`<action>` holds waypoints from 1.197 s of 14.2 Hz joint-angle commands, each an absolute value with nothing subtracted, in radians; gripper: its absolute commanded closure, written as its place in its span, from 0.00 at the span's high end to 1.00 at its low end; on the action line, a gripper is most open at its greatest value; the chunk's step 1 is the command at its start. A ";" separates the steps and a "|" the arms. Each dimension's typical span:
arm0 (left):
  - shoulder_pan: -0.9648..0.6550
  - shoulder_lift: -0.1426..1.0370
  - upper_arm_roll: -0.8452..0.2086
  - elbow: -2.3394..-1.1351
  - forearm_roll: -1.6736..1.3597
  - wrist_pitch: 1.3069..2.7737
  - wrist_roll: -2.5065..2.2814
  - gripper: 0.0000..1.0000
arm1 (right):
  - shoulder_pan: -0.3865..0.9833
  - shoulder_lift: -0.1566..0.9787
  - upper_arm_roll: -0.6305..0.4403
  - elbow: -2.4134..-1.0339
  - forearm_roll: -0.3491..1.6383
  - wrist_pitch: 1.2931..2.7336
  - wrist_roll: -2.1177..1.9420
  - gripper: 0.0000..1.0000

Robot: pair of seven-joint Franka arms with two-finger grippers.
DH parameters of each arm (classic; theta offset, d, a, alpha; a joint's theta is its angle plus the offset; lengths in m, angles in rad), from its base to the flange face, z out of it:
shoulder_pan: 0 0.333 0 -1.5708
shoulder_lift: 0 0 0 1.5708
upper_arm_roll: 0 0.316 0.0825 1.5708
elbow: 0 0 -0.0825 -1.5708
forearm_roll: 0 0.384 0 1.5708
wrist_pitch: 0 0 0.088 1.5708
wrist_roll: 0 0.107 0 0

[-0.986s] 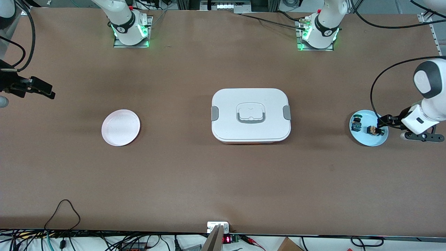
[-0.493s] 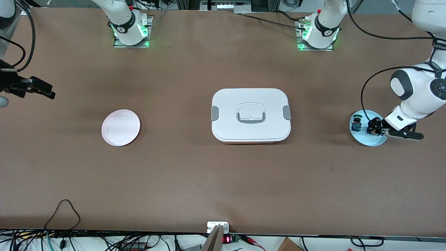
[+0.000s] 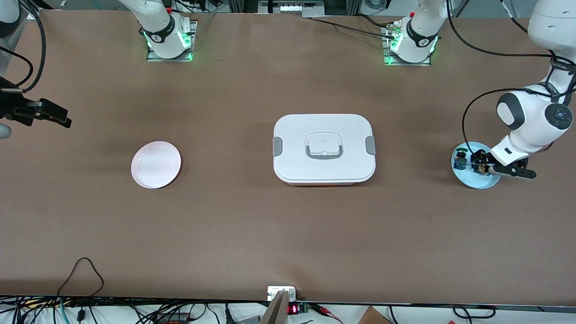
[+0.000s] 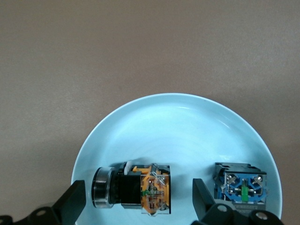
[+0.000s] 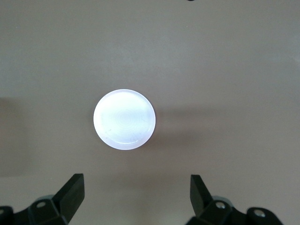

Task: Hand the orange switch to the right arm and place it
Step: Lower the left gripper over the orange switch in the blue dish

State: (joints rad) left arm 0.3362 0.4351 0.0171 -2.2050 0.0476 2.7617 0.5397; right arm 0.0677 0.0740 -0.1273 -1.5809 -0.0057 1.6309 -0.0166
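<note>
Two switches [image 4: 133, 193] [image 4: 240, 183], two plates [image 3: 476, 181] [image 3: 156, 164] — one blue, one white — one white lidded box [image 3: 324, 149], two grippers [image 3: 478, 164] [image 3: 53, 113].

Seen from the left wrist: a pale blue plate [image 4: 178, 126] on a brown table [image 4: 140, 42]. On the plate, an orange switch [image 4: 133, 187] lying on its side, round silver-rimmed cap toward nine o'clock, black collar next, clear orange-and-brass body toward three o'clock. Just beside it, at three o'clock, apart, a blue switch [image 4: 240, 182] with screw heads and a green centre showing. Left gripper [image 4: 138, 207] spread wide over the plate, one black fingertip [image 4: 72, 201] by the orange switch's cap, the other in the gap between the two switches, neither touching the orange switch.
</note>
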 commanded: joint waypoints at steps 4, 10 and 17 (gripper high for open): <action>0.376 0.485 0.008 -2.212 0.061 2.850 0.586 0.93 | 0.071 0.074 -0.127 -1.572 0.000 1.615 -0.008 1.00; 0.380 0.457 0.000 -2.200 0.061 2.803 0.575 0.36 | 0.071 0.074 -0.127 -1.572 0.000 1.615 -0.009 1.00; 0.380 0.307 -0.073 -2.024 0.046 2.304 0.580 0.36 | 0.089 0.077 -0.127 -1.572 0.000 1.615 -0.003 1.00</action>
State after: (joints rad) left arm 0.3661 0.3358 -0.0394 -2.1036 0.0473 2.4638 0.5694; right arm 0.0840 0.0755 -0.1261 -1.5809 -0.0057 1.6285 -0.0163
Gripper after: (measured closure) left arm 0.278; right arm 0.000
